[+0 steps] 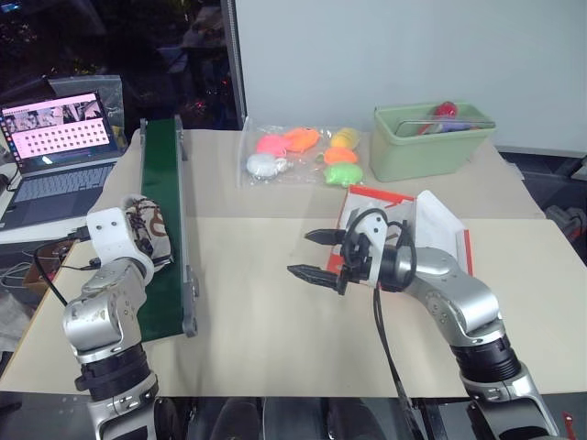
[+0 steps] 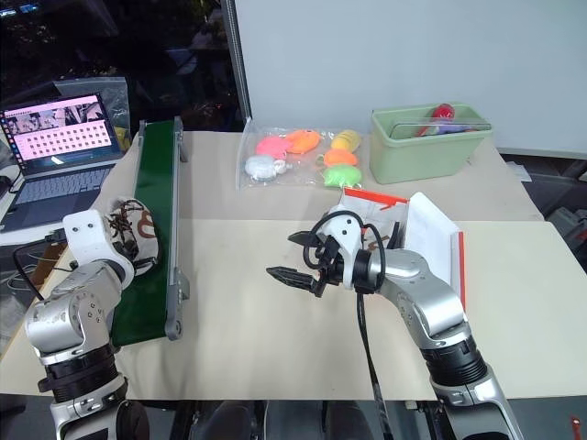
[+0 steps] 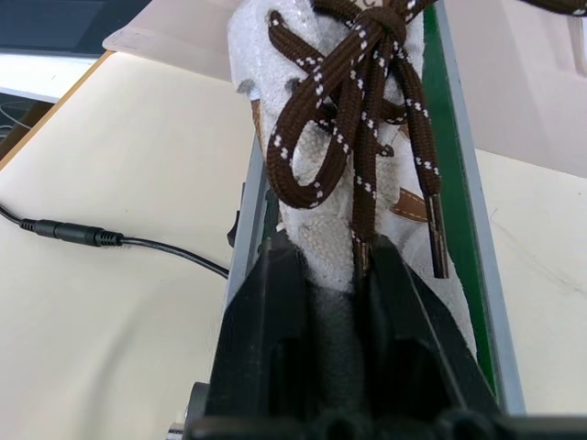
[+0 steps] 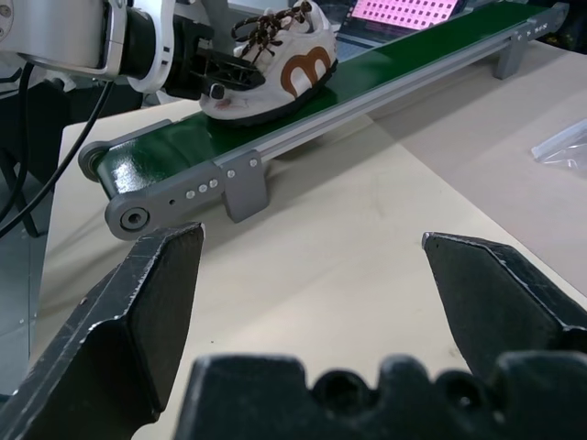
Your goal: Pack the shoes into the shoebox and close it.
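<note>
At nine o'clock, the left gripper [image 3: 335, 275] pinched a shoe [image 4: 275, 64] on the green conveyor [image 1: 165, 192]. The right gripper [image 1: 316, 255] hung spread. Next likely: release the shoe on the conveyor.

Pale beige table [image 1: 266, 321] across the near and middle ground, with a seam running left to right. Second, lower surface at far left carrying an open laptop [image 1: 57, 151] with a lit pink screen. White wall panel [image 1: 404, 55] at far right behind the table. Dark window [image 1: 138, 46] at far left, showing faint reflections. Grey upright post [image 1: 232, 64] between window and panel. Even, bright indoor light.
</note>
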Robot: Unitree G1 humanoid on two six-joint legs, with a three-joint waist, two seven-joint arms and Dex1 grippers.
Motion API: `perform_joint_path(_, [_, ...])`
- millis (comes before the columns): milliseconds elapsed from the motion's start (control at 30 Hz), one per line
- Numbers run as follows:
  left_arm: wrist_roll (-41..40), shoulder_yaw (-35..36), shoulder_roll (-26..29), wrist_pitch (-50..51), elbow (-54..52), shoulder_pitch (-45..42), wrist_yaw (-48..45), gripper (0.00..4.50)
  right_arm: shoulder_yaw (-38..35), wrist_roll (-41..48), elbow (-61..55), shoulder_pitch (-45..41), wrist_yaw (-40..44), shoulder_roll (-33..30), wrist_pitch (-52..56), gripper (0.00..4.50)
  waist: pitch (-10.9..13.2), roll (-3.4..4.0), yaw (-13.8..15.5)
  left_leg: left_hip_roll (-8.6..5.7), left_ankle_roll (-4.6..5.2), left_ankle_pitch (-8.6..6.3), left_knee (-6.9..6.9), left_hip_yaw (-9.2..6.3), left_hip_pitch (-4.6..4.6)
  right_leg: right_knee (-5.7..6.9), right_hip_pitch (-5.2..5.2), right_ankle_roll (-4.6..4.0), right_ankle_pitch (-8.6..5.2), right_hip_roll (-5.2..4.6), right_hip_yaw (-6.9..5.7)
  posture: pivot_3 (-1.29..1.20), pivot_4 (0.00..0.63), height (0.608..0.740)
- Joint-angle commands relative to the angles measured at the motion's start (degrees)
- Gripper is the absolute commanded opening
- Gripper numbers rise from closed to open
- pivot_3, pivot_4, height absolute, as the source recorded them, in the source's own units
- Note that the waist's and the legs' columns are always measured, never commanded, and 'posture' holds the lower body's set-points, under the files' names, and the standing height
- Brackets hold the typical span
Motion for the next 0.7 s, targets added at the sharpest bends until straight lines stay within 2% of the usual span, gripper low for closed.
perform_joint_path(33, [-0.7,-1.0,-1.2,1.9,2.6,0.1,-0.1,0.69,-2.0,1.7,-1.9,-1.3,-0.2,0.2,0.2,4.50,0.0,0.00,0.0,0.00,0.00,0.00,0.00,0.00,0.00,0.00,0.00,0.00,0.00,0.00,0.00,0.00,0.150,0.729])
perform_joint_path(100, [-0.8,-0.9,-1.3,1.5,2.5,0.2,-0.1,0.69,-2.1,1.6,-1.9,-1.3,-0.3,0.2,0.2,4.50,0.0,0.00,0.0,0.00,0.00,0.00,0.00,0.00,0.00,0.00,0.00,0.00,0.00,0.00,0.00,0.00,0.150,0.729])
perform_joint_path(233, [-1.0,-1.4,-1.2,0.3,1.7,0.5,-0.6,0.01,-2.3,1.6,-1.8,-1.4,-0.4,0.2,0.3,4.50,0.0,0.00,0.0,0.00,0.00,0.00,0.00,0.00,0.00,0.00,0.00,0.01,0.00,0.00,0.00,0.00,0.150,0.729])
perform_joint_path(467, [1.2,-4.3,0.7,-0.9,2.0,1.4,-0.2,0.01,-2.2,1.3,-1.0,-2.1,-0.4,0.1,0.5,4.50,0.0,0.00,0.0,0.00,0.00,0.00,0.00,0.00,0.00,0.00,0.00,0.01,0.00,0.00,0.00,0.00,0.150,0.729])
perform_joint_path(600, [9.4,-13.4,7.4,-12.2,-0.2,3.7,1.0,0.01,-3.1,0.8,2.1,-4.3,-2.9,0.6,3.4,4.50,0.0,0.00,-0.1,0.01,0.00,0.00,-0.01,0.00,0.00,0.00,-0.02,0.01,-0.01,0.01,0.01,0.00,0.150,0.729])
perform_joint_path(700, [14.1,-17.3,9.7,-20.7,-2.7,3.6,2.9,0.01,-4.1,1.1,4.4,-6.1,-5.0,1.7,5.9,4.50,0.1,-0.19,-0.2,0.04,-0.09,0.05,-0.03,0.00,-0.17,-0.04,-0.19,-0.02,0.01,0.05,0.02,0.00,0.150,0.729])
